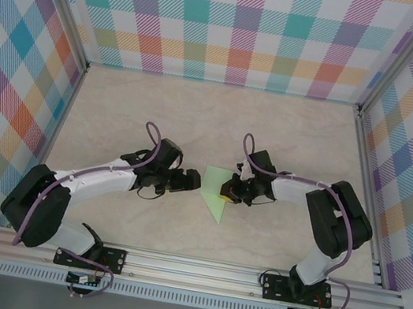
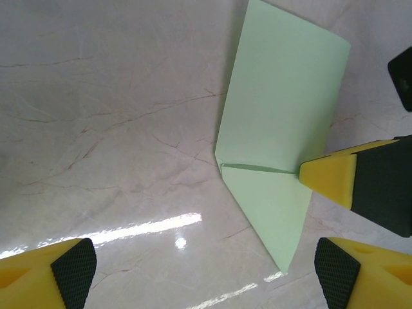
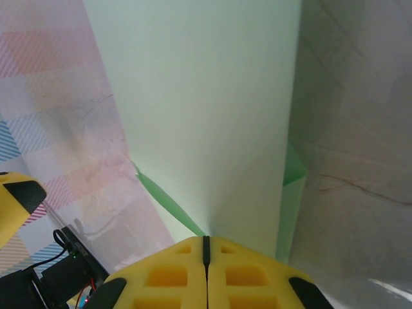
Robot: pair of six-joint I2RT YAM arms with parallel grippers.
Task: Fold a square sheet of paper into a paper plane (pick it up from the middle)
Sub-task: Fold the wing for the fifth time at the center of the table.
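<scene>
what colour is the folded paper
Plain pale mint green paper, clearest in the left wrist view.

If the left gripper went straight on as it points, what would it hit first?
Likely the green paper, which the right gripper pinches, just ahead of the left gripper; depth unclear.

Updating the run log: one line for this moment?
right gripper: shut on paper sheet | left gripper: open, near sheet | sheet: partly folded
</scene>
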